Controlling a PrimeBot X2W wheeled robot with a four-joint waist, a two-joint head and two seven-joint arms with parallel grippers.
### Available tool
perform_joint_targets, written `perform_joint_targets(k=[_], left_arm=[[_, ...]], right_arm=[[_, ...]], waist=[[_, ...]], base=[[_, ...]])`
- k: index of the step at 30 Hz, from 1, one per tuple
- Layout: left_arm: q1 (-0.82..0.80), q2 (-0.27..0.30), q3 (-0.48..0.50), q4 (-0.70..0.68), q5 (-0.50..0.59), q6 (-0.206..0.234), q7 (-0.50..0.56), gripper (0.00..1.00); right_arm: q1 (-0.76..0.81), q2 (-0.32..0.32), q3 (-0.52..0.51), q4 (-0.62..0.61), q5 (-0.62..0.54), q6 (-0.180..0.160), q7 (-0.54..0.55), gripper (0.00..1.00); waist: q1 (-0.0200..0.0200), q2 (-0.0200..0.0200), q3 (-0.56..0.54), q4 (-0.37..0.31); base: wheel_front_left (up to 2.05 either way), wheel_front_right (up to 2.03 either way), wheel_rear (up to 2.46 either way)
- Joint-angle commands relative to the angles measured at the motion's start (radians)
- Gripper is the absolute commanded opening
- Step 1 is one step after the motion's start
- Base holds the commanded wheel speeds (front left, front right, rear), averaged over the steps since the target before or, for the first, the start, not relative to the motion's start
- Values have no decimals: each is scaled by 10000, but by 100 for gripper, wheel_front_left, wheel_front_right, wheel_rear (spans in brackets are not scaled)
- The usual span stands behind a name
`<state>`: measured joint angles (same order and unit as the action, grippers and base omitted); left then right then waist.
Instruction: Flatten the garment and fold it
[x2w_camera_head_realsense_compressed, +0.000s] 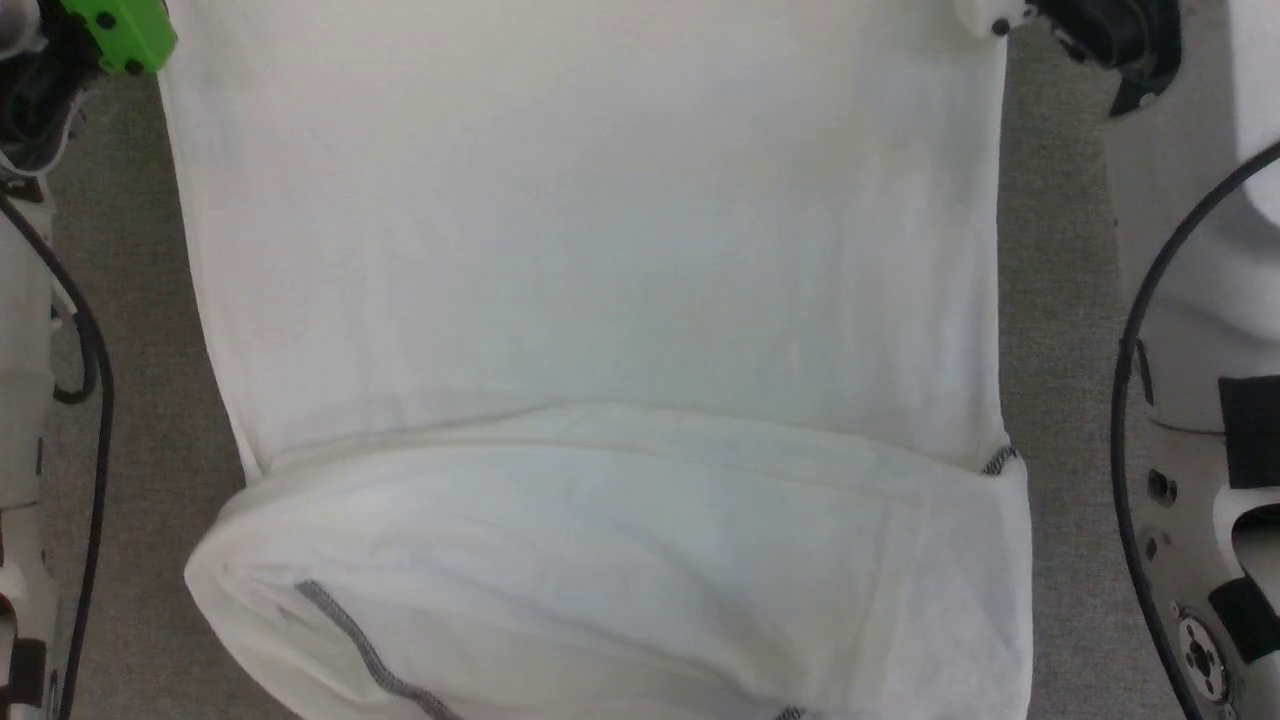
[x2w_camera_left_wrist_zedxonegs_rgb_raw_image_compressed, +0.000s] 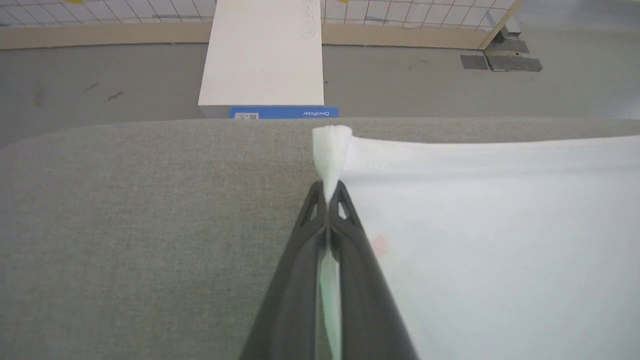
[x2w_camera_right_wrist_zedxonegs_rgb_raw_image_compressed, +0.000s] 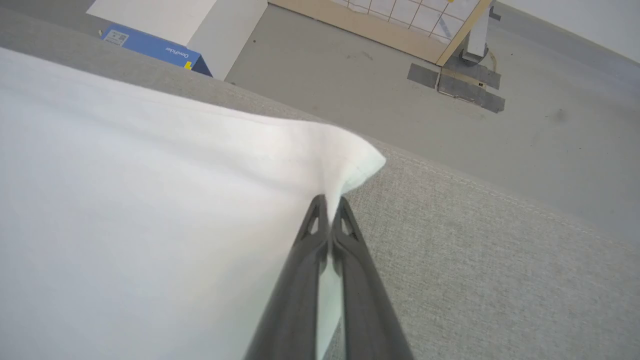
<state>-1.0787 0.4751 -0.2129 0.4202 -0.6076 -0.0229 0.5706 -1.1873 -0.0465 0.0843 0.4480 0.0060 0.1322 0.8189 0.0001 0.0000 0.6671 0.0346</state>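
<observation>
The left gripper (x2w_camera_left_wrist_zedxonegs_rgb_raw_image_compressed: 328, 192) is clamped on the far left corner of the shirt (x2w_camera_head_realsense_compressed: 600, 250), with a tuft of white cloth bunched out past its tips. The right gripper (x2w_camera_right_wrist_zedxonegs_rgb_raw_image_compressed: 329, 205) pinches the far right corner the same way. Holding both corners at once keeps the far edge stretched straight between them, so the body lies smooth on the grey table (x2w_camera_left_wrist_zedxonegs_rgb_raw_image_compressed: 125, 225), probably ready to be carried toward the near end as a fold. That near end, where dark stitching (x2w_camera_head_realsense_compressed: 365, 650) shows, lies doubled over in a soft roll. Beyond the table's far edge a white box (x2w_camera_left_wrist_zedxonegs_rgb_raw_image_compressed: 262, 55) stands on the floor.
</observation>
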Motion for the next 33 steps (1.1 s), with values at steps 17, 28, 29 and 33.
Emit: perform_joint_targets(k=[17,28,29,33], left_arm=[[138,34,-614,317,112,-1030,-3907,0],[4275,298,-881,-1650,-1046,-838,-4448,0],[4757,256,-841,-1968,-1197,-739,-4461,0],[6477,139,-716,-3079,-1548,-236,-4572,0]], right_arm=[[537,-215,-106,102,699,-15,-2501,0],[5030,-650,-322,-2181,3659,-15,-2129,0],[5522,-638,-459,-2445,3860,-15,-1999,0],[7268,-540,-927,-3363,4405,-15,-1554,0]], waist=[[-1,0,-1771,71],[-1,0,-4264,21],[-1,0,-4451,30],[-1,0,-5054,87]], base=[[0,0,0],[0,0,0],[0,0,0],[0,0,0]])
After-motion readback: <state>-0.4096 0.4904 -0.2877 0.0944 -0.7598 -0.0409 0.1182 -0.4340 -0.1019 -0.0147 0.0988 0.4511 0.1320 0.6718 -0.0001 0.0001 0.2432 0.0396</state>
